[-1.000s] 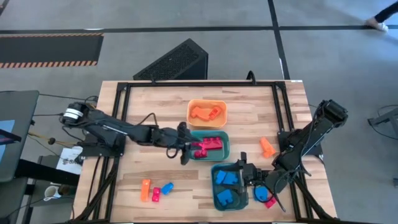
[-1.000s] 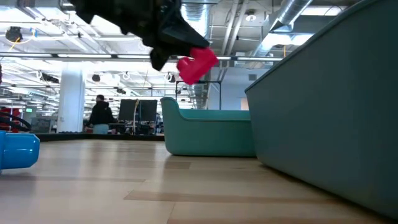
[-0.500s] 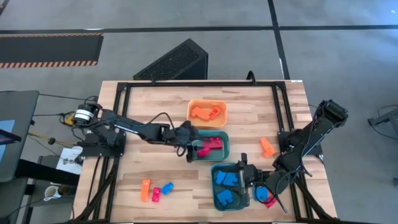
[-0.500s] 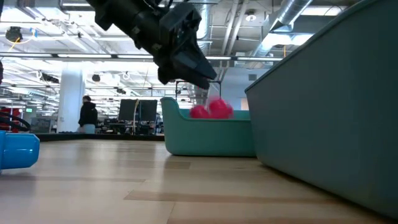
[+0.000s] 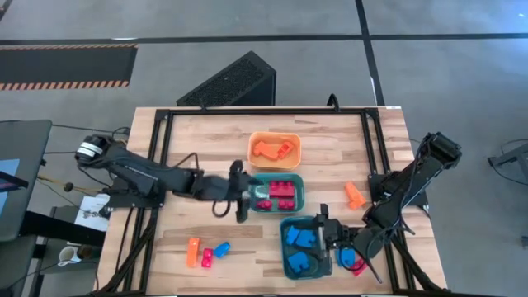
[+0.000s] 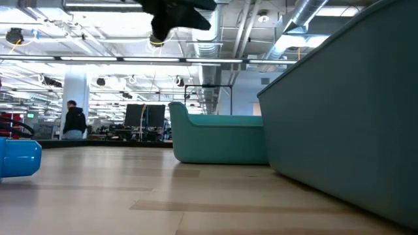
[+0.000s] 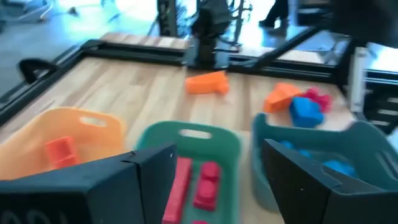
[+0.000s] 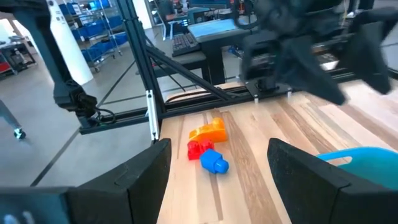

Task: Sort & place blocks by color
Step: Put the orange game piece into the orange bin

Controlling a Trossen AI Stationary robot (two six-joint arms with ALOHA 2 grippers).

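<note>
Left gripper [image 5: 240,198] sits just at 9 o'clock of the middle teal bin [image 5: 299,196] — jaws apart, empty. Red blocks [image 5: 279,191] lie in that bin, orange blocks [image 5: 274,148] in the orange bin [image 5: 275,137], blue blocks [image 5: 301,247] in the near teal bin [image 5: 285,268]. Right gripper [image 5: 325,233] rests at that bin's 3 o'clock edge — jaws apart, empty. Three loose blocks [image 5: 206,252] sit at the table's [image 5: 206,157] 7 o'clock, one orange block [image 5: 354,195] at 3 o'clock.
</note>
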